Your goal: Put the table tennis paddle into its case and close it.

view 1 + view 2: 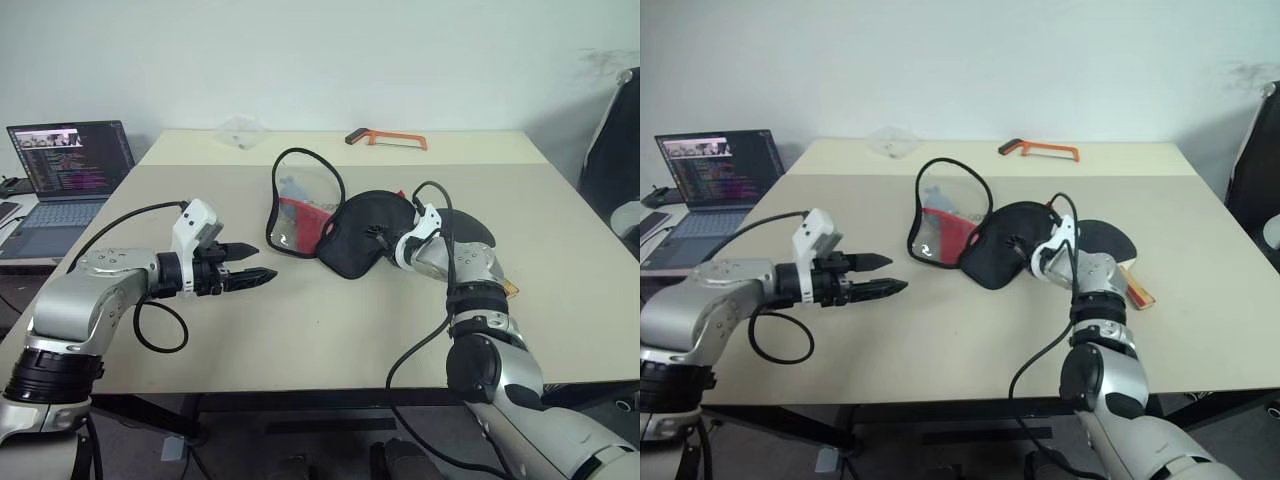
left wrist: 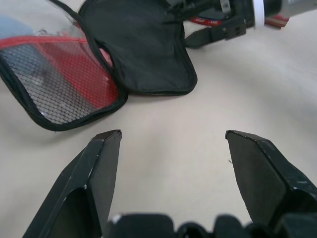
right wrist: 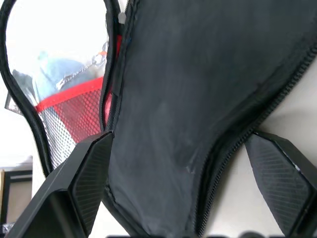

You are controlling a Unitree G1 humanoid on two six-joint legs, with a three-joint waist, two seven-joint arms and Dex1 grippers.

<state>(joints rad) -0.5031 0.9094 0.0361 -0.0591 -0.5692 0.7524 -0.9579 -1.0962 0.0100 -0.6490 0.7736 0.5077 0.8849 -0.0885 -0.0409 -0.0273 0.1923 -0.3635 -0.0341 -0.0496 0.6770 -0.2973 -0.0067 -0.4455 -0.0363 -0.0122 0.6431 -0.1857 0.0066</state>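
- Beige table (image 1: 300,330) carries the paddle-shaped black fabric case (image 1: 365,240) near its middle, unzipped — one half lies open to the left, showing a clear window, red panel and mesh pocket, the other black half lies flat toward the right.
- Table tennis paddle with round black rubber blade (image 1: 1102,240) and striped wooden handle lies on the table just right of the case, outside it, partly hidden behind the right arm.
- Right gripper (image 3: 190,148): fingers spread wide — one on either side of the flat black half's edge, not clamped on it.
- Left gripper (image 1: 247,268): fingers apart, empty, above bare table, left of the case and clear of it.
- Orange-framed hacksaw (image 1: 388,138) and small clear plastic bag (image 1: 240,128) sit at the far edge.
- Open laptop (image 1: 62,180) stands on a side desk to the left.
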